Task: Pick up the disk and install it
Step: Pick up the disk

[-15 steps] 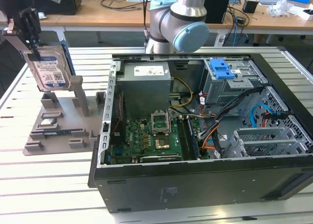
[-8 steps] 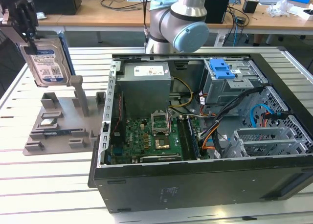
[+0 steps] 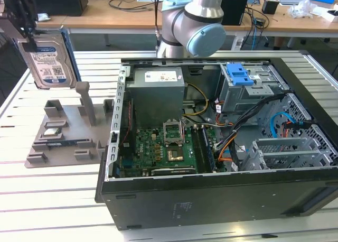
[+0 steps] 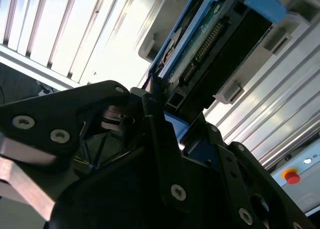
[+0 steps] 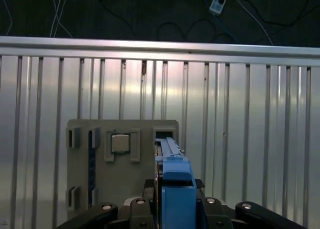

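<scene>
Fingers (image 4: 159,134) clamp the disk (image 3: 50,62) aloft; first wrist view shows grey holder (image 5: 122,181) beneath

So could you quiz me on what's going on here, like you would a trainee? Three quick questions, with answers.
1. What is the gripper clamped on?
2. True or false: the disk already sits inside the open computer case.
3. In the exterior view, where is the grey holder tray?
A) beneath the lifted disk, at the view's left
B) inside the case
C) at the view's right, beyond the case

Key:
1. The disk, in its blue frame, gripped at its top edge.
2. False: it hangs in the air, outside the case.
3. A
</scene>
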Controlling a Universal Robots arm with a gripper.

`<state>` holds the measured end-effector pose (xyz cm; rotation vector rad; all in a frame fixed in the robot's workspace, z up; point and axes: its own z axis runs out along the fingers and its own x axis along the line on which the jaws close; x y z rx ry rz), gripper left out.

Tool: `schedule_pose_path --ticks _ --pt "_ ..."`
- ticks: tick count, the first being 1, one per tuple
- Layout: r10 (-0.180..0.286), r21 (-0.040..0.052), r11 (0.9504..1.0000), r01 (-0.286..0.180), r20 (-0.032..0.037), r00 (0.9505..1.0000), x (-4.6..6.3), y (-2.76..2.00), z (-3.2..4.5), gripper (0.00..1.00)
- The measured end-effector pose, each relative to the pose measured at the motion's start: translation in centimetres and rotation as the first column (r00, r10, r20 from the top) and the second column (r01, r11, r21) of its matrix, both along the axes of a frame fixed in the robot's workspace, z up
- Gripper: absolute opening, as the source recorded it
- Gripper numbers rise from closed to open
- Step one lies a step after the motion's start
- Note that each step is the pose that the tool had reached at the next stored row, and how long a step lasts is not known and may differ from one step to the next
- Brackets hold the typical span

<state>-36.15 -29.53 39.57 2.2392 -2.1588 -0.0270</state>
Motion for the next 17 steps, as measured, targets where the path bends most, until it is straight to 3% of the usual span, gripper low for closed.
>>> schedule_pose_path --ticks 5,17 --pt "0.000 0.0000 1.0000 0.000 0.0000 1.0000 0.0 0.00 1.20 0.37" --pt "0.000 0.0000 1.0000 0.000 0.0001 1.0000 0.0 0.00 2.91 0.37"
